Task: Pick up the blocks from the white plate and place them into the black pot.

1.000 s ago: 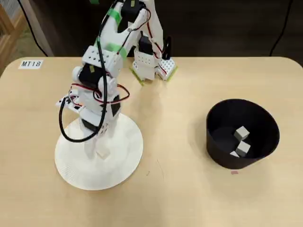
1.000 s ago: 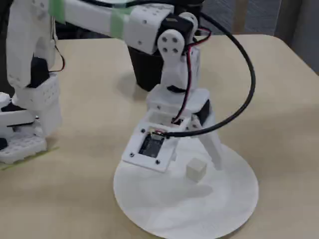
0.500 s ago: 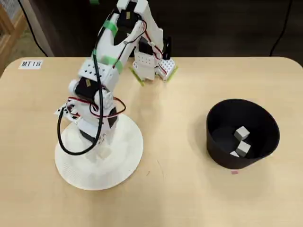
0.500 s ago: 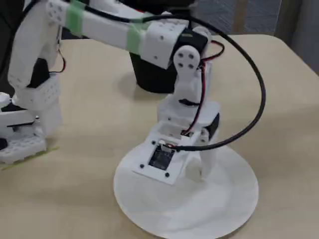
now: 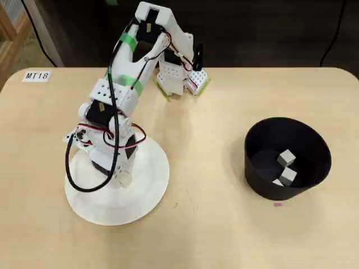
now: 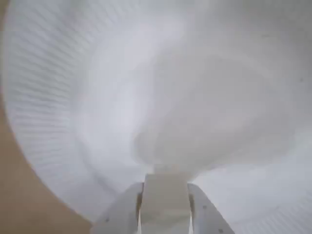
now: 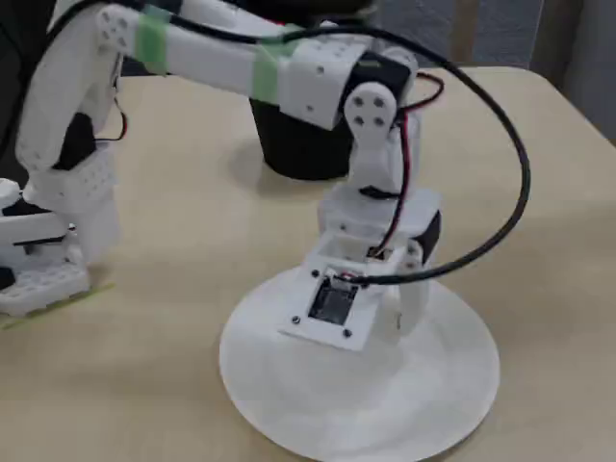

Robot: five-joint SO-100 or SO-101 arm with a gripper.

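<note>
**Last block clamped on plate**

Overhead view: the gripper [image 5: 120,176] is down on the white plate [image 5: 143,196]. 3 blocks [image 5: 286,158] are seen in the black pot [image 5: 263,185], well apart to the right.

Wrist view: 1 block [image 6: 164,202] sits squarely between the fingers [image 6: 202,214], both touching its sides; the gripper is judged clenched on it. As a cube it has no long axis; its faces lie parallel to the fingers.

Fixed view: the block is hidden behind the gripper [image 7: 393,310]; the pot [image 7: 298,144] lies beyond the arm. A lift is judged next.
</note>
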